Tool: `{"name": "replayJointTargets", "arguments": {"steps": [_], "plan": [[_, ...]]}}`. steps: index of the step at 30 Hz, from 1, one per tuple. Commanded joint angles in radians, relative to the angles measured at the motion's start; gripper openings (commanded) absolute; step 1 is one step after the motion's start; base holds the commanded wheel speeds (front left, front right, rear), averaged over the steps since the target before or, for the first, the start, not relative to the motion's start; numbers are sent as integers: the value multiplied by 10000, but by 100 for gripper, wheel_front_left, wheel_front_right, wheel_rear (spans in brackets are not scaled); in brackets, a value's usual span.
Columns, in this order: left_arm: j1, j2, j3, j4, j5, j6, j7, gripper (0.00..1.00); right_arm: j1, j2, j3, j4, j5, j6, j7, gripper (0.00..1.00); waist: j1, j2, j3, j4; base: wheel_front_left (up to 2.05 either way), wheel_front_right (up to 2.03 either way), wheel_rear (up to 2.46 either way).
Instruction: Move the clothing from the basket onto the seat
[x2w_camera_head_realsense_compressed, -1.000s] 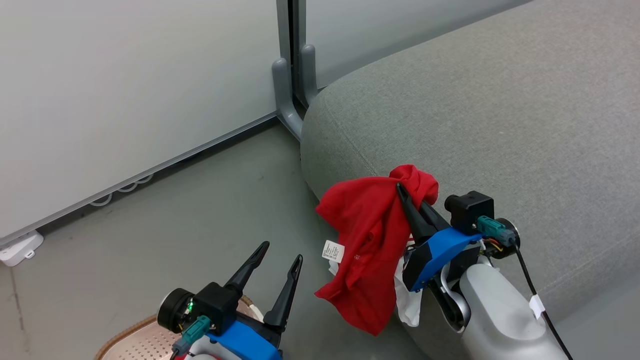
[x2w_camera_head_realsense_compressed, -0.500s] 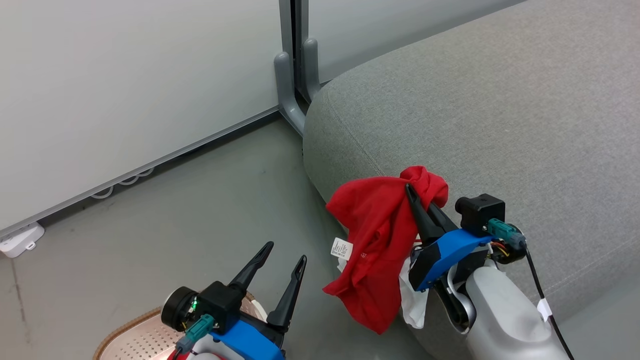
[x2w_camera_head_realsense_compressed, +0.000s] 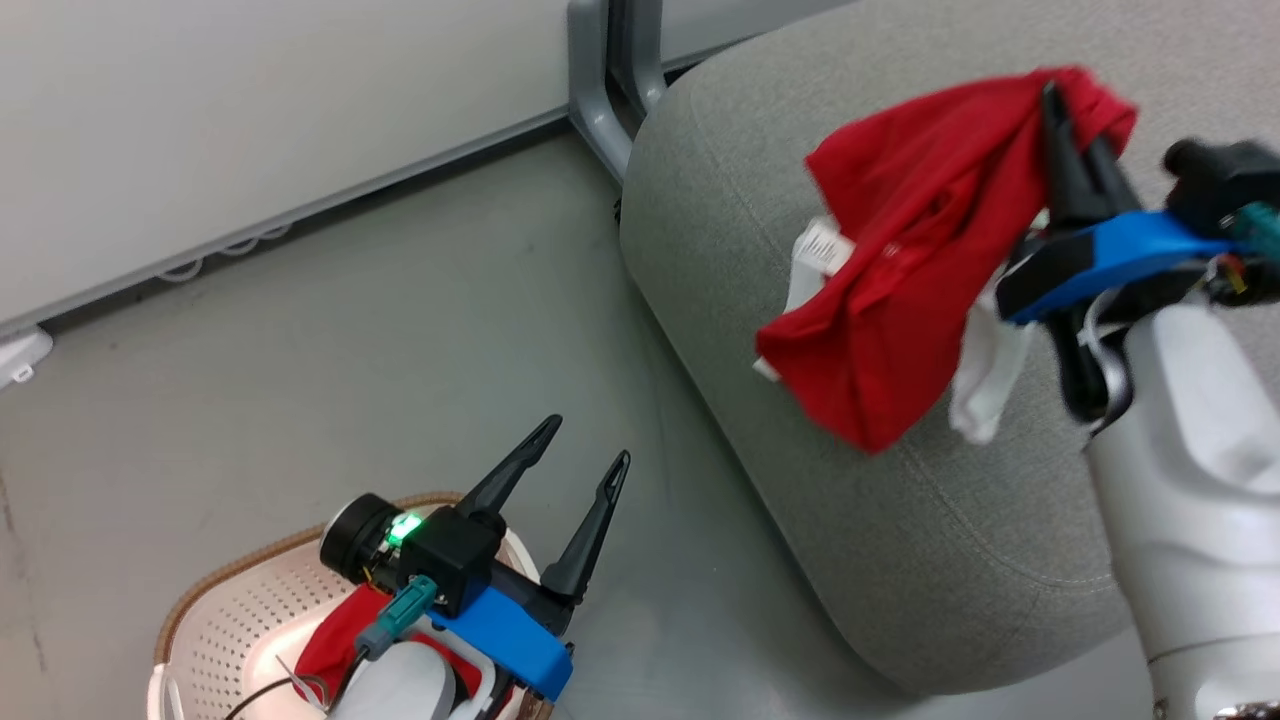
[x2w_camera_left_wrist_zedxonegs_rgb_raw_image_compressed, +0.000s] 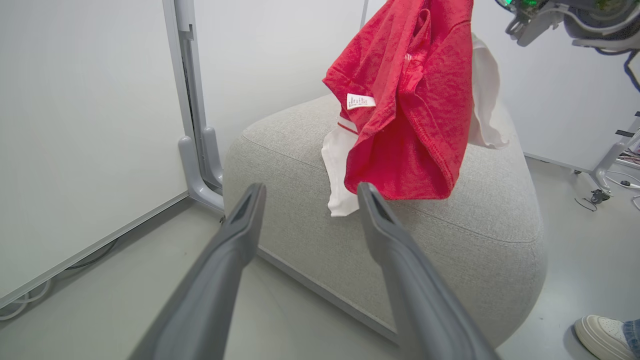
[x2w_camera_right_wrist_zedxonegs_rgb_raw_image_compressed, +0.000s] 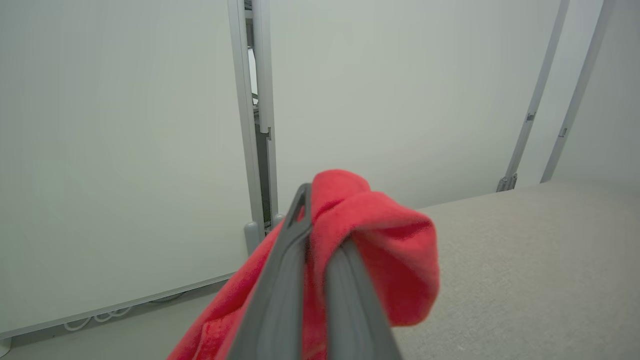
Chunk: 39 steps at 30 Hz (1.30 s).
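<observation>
Broadly, the seat (x2w_camera_head_realsense_compressed: 880, 560) is the biggest thing present, a rounded grey upholstered block on the grey floor (x2w_camera_head_realsense_compressed: 350, 330); a pale panel wall (x2w_camera_head_realsense_compressed: 250, 120) runs behind the seat, and a grey post (x2w_camera_head_realsense_compressed: 595, 90) stands just beside its far corner. Well apart from the seat, on the floor off its near left side, sits the basket (x2w_camera_head_realsense_compressed: 215, 630), cream and perforated with a brown rim; some red fabric (x2w_camera_head_realsense_compressed: 335, 640) lies inside it, partly hidden by the left arm.

Above the seat's top hangs the clothing (x2w_camera_head_realsense_compressed: 900, 250), a bright red garment with a white part (x2w_camera_head_realsense_compressed: 985, 370) dangling at its lower edge; whether the lowest folds touch the seat's top cannot be told. The right gripper (x2w_camera_head_realsense_compressed: 1070, 120) is over the seat, level with the garment's upper end; its two dark fingers are pressed nearly together on a bunched fold, which pokes out past the tips in the right wrist view, while the rest drapes down and towards the seat's left edge.

The left gripper (x2w_camera_head_realsense_compressed: 588, 440) hovers over the basket, short of the seat; its fingers are spread wide with nothing between them, pointing towards the seat. A small white label (x2w_camera_head_realsense_compressed: 822, 243) shows on the garment's side facing the seat's left edge; in the left wrist view a person's pale shoe (x2w_camera_left_wrist_zedxonegs_rgb_raw_image_compressed: 600, 335) rests on the floor near the seat's near right corner.
</observation>
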Motion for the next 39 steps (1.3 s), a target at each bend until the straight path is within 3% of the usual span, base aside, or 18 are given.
{"name": "replayJointTargets", "arguments": {"steps": [1, 4, 5, 10, 13, 18, 24, 32, 33, 34, 35, 36, 39], "plan": [[-277, 153, -40, -90, 54, -39, -31, 100, -471, -126, -224, -117, 44, -7, 7, 0, 0, 0, 690, 348, 0, 0, 0], [-583, 232, -216, -228, 105, -39, -31, 100, -982, -622, -657, -358, 58, -8, 134, 0, 0, 0, 1196, 557, 0, 0, 0], [-880, 287, -379, -367, 121, -39, -31, 100, -1408, -1112, -1044, -599, -19, -8, 298, 0, 0, 0, 1686, 773, 0, 0, 0], [-1643, 473, -710, -661, 154, -39, -31, 100, -2042, -2339, -2012, -1015, -272, -8, 614, 0, 0, 0, 2750, 1323, 0, 0, 0], [-2047, 527, -843, -834, 175, -39, -31, 100, -2121, -2810, -2712, -1086, -324, -8, 626, 0, 0, 0, 3275, 1646, 0, 0, 0], [-2316, 596, -936, -964, 179, -39, -31, 100, -1688, -2981, -3677, -659, -394, -10, 624, 0, 0, 0, 3640, 1939, 0, 0, 0], [-2378, 686, -712, -1128, 228, -40, -31, 100, -1264, -2730, -4369, 106, -562, -8, 323, 0, 0, 0, 3872, 2054, 0, 0, 0], [-2172, 641, -493, -1105, 211, -40, -31, 100, -1112, -2526, -4667, 508, -847, -8, 26, 0, 0, 0, 3688, 2051, 0, 0, 0], [-2140, 623, -466, -1098, 203, -40, -31, 100, -1134, -2490, -4667, 529, -876, -8, 31, 9, 0, 0, 3621, 2038, 0, 0, 0], [-2107, 597, -430, -1097, 195, -40, -31, 100, -1147, -2486, -4631, 544, -945, -8, 15, 29, 0, 0, 3542, 2034, 0, 0, 0], [-2075, 568, -394, -1090, 182, -40, -31, 100, -1148, -2478, -4593, 552, -1000, -8, -5, 75, 0, 0, 3450, 2031, 0, 0, 0], [-2030, 539, -345, -1084, 168, -40, -31, 100, -1129, -2417, -4566, 568, -1042, -8, -7, 100, 0, 0, 3341, 2019, 0, 0, 0], [-1774, 493, -191, -1023, 99, -40, -31, 100, -948, -2263, -4369, 623, -1226, -8, -59, 100, 0, 0, 2875, 1984, 0, 0, 0]]}}
